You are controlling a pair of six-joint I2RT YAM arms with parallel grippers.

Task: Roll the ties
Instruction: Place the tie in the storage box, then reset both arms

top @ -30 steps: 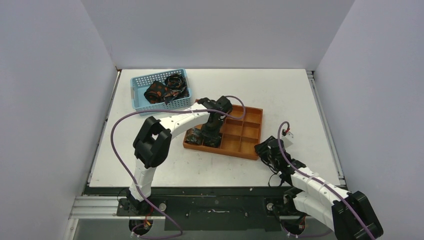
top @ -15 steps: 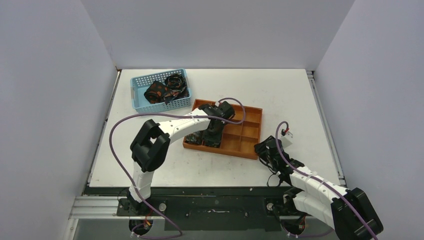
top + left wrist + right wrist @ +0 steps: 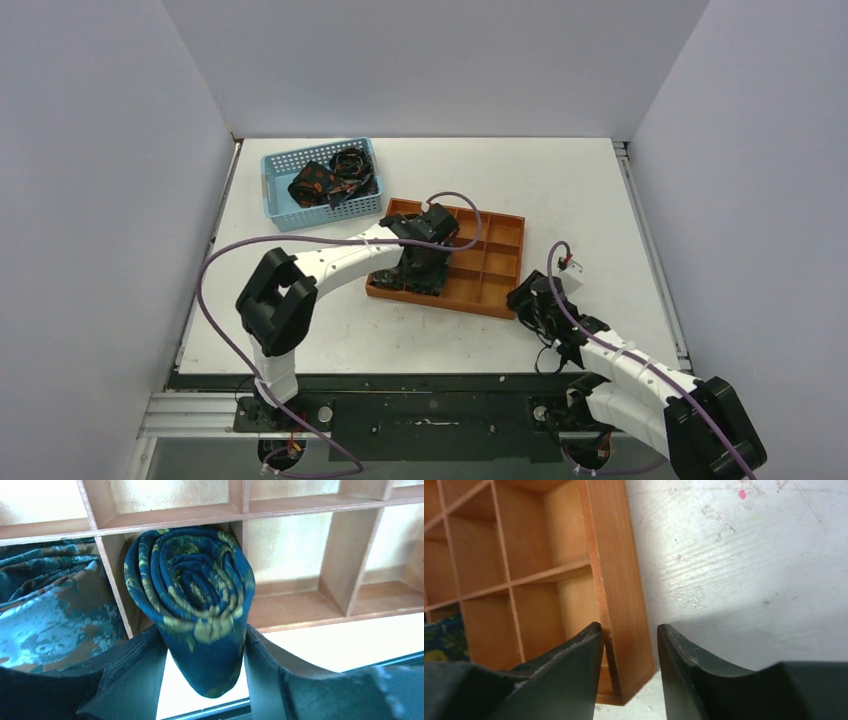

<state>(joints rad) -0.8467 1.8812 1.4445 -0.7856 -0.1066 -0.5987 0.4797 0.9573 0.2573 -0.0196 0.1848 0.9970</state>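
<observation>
- Rolled tie (image 3: pixel 192 585), navy with yellow-green print, sits in the near row of the orange tray (image 3: pixel 300 607), in the compartment beside the near-left corner one. Its spiral faces up and the roll leans over the near wall.
- Left hand (image 3: pixel 204 632) has a finger on each side of that roll, which sits in the gap. Can't tell if it is squeezing or let go. Likely seating the roll so the walls keep it from unwinding.
- Another tie (image 3: pixel 50 605), teal and orange, fills the near-left corner compartment. It is bunched loosely; no spiral is visible.
- Right hand (image 3: pixel 629 630) sits at the tray's near-right corner with its fingers astride the right wall. A sliver of bench (image 3: pixel 734 555) shows between the outer finger and the wall, so it reads as released, not clamped. Probably there to stop the tray sliding while the other arm loads.
- More ties (image 3: pixel 330 178) are heaped in the blue basket (image 3: pixel 285 190) near the bench's far-left corner, waiting to be rolled. Can't tell how many.
- The other compartments in view have nothing in them, so the job looks early.
</observation>
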